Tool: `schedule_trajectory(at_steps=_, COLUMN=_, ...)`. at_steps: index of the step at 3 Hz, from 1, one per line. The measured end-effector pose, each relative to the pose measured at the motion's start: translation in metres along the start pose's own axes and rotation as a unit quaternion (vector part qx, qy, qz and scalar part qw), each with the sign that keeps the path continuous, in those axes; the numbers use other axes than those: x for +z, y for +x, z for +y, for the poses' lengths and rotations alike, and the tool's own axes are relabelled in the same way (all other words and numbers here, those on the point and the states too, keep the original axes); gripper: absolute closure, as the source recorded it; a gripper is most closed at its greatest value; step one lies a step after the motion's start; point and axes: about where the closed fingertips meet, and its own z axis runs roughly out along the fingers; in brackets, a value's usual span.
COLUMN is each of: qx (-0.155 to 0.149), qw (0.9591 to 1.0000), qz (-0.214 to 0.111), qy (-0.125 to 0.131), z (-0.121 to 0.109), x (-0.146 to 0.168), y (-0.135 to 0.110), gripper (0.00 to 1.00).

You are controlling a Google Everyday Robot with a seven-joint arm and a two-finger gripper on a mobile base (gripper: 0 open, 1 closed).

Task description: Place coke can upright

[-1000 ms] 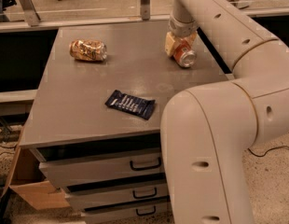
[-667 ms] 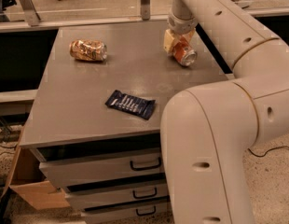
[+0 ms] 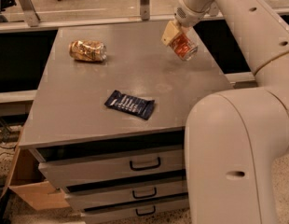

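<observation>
- Camera view: gripper [image 3: 178,38] in the upper right of the frame, closed on the coke can [image 3: 186,48], at the far right part of the table [image 3: 88,120].
- Can is tilted, one end pointing to lower right; cannot tell whether it touches the tabletop.
- Advice: rotate the wrist until the can's axis is vertical, lower until the base sits flat, and only then release.
- Risk: releasing while the can is tilted lets it roll toward the near right edge.
- Dented gold can [image 3: 87,51], upper left, and dark blue packet [image 3: 130,104], centre, are well apart from it.

Gripper [image 3: 177,38] clamps tilted coke can [image 3: 185,48] at tabletop's [image 3: 79,115] two o'clock; dented gold can [image 3: 87,51] lies at ten o'clock.
</observation>
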Motion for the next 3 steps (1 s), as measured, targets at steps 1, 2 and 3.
schedule_trajectory(at_steps=1, qx=-0.048, qw=0.9929, qz=-0.076, qy=-0.078, z=0.020, x=-0.016, y=-0.012, gripper=1.00)
schedule_trajectory(at_steps=2, qx=-0.098, qw=0.9727, qz=-0.159, qy=-0.138, z=0.038, x=-0.033, y=-0.023, gripper=1.00)
schedule_trajectory(at_steps=3, qx=-0.142, qw=0.9501, qz=-0.226, qy=-0.162, z=0.046, x=-0.053, y=-0.027, gripper=1.00)
